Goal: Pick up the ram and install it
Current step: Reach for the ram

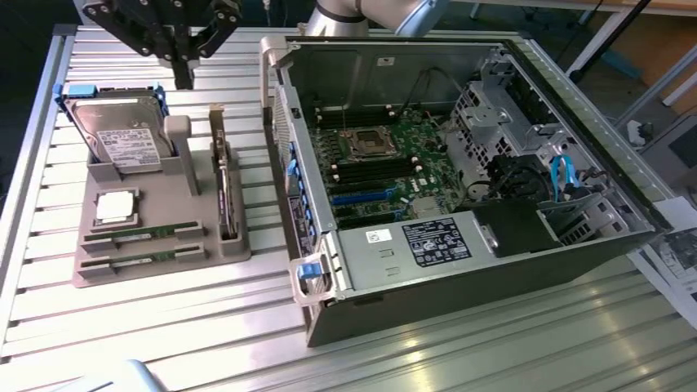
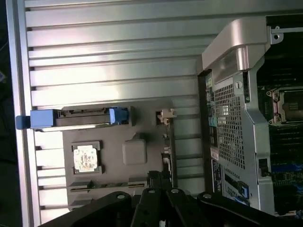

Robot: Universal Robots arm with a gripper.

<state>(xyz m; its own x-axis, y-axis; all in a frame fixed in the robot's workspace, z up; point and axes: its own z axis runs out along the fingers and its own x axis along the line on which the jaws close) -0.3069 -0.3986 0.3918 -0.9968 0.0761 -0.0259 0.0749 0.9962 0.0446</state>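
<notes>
Approach phase, and nothing had been picked. The gripper (image 1: 182, 65) hung above the far end of the grey holder (image 1: 175, 204), up by the hard drive (image 1: 120, 135). Its fingers were pressed together with nothing between them.

The ram sat well apart from it. One ram stick (image 1: 144, 234) stood on edge in its groove at the holder's near end. A second ram stick (image 1: 142, 261) sat just beside it in the next groove, and neither was touched. The square processor chip (image 1: 116, 208) lay between the drive and the sticks. The expansion card (image 1: 224, 184) stood upright along the holder's side nearest the computer case (image 1: 458, 269).

By my read, a pick here would call for the fingers to part and line up squarely across a stick's thin top edge. There is little margin with the twin so close. Seating it would mean matching a long dark slot on the motherboard (image 1: 392, 175) inside the open case.

Hard to call:
- In the wrist view the gripper's own dark body covered much of the grooves, so the sticks barely read there.
- In the exterior view I could not tell whether the memory slots' latches stood open, nor which slots were free.
- The arm ran off the frame.
- The case's far corner was cut off at the wrist view's right, on the slatted counter (image 1: 163, 343).
</notes>
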